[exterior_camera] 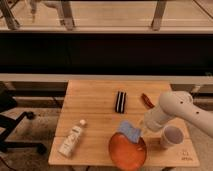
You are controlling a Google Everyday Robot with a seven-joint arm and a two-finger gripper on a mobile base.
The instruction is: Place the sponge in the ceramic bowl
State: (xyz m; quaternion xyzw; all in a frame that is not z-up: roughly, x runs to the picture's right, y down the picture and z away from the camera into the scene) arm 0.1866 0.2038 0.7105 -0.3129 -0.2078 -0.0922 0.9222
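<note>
White arm's [176, 107] gripper [143, 128] hung at the ceramic bowl's [125, 156] far rim, near the table's [92, 100] front edge, sponge [129, 131] sat tilted just beside its tip, jaw state could not be told.

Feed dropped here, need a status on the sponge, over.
Pincer low at far rim of ceramic bowl, next to sponge. Sponge overlaps that rim. White cup close on bowl's right.
</note>
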